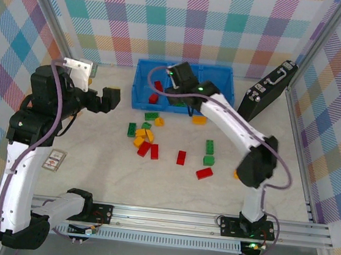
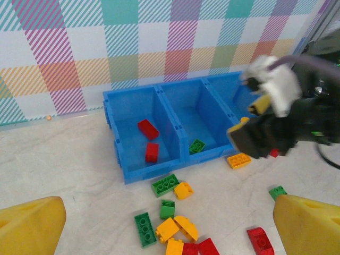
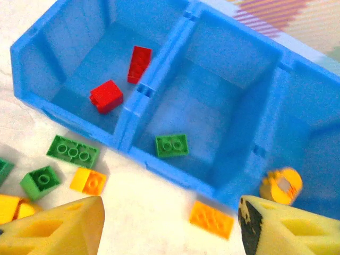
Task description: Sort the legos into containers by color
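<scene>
The blue tray (image 1: 139, 88) stands at the back centre. Two red legos (image 3: 139, 64) lie in its left compartment and one green lego (image 3: 171, 145) lies in the middle one. My right gripper (image 1: 182, 82) hovers over the tray's front wall (image 3: 159, 79), open, with nothing between its fingers (image 3: 287, 228). A blurred yellow piece (image 3: 280, 186) shows beside its right finger, over the right compartment. An orange lego (image 3: 211, 219) lies on the table just in front of the tray. My left gripper (image 1: 113, 98) is wide open, left of the tray, above bare table.
More red, green and yellow legos (image 1: 181, 157) are scattered over the table's middle. A black briefcase (image 1: 267, 92) leans at the back right. A small tan block (image 1: 53, 161) lies near the left arm. Metal frame posts and checked walls enclose the table.
</scene>
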Robot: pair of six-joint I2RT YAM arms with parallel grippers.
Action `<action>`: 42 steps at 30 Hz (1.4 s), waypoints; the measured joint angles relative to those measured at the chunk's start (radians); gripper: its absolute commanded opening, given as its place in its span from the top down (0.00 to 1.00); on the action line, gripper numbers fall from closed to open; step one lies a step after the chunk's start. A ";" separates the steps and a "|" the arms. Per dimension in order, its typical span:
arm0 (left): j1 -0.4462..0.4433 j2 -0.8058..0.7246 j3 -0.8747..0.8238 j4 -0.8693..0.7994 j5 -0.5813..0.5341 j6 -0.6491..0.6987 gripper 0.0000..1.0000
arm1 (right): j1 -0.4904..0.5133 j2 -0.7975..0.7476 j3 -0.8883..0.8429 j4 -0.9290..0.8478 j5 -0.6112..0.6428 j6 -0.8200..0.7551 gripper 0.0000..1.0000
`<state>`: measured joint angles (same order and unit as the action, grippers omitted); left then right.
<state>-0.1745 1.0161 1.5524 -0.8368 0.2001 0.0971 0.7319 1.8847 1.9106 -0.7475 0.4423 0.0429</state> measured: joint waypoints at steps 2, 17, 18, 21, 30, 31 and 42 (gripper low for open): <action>0.000 0.005 0.015 0.000 0.000 -0.003 0.00 | -0.007 -0.103 -0.110 -0.022 0.008 0.079 0.31; 0.000 0.036 0.032 0.000 0.000 -0.026 0.00 | -0.181 -0.288 -0.745 -0.016 -0.262 0.422 0.26; 0.000 0.037 0.032 0.000 0.000 -0.027 0.00 | -0.184 -0.283 -0.750 -0.005 -0.270 0.423 0.26; 0.000 0.040 0.032 0.000 0.002 -0.027 0.00 | -0.190 -0.240 -0.752 0.025 -0.278 0.425 0.27; 0.000 0.071 0.032 0.000 0.012 -0.029 0.00 | -0.196 -0.141 -0.753 0.052 -0.229 0.428 0.28; 0.000 0.074 0.032 0.000 0.012 -0.029 0.00 | -0.200 -0.135 -0.754 0.054 -0.222 0.428 0.29; 0.000 0.117 0.034 -0.002 0.012 -0.029 0.00 | -0.257 -0.069 -0.790 0.131 -0.251 0.414 0.60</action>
<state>-0.1745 1.1336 1.5867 -0.8387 0.2123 0.0681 0.4747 1.8156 1.1210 -0.6163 0.1913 0.4568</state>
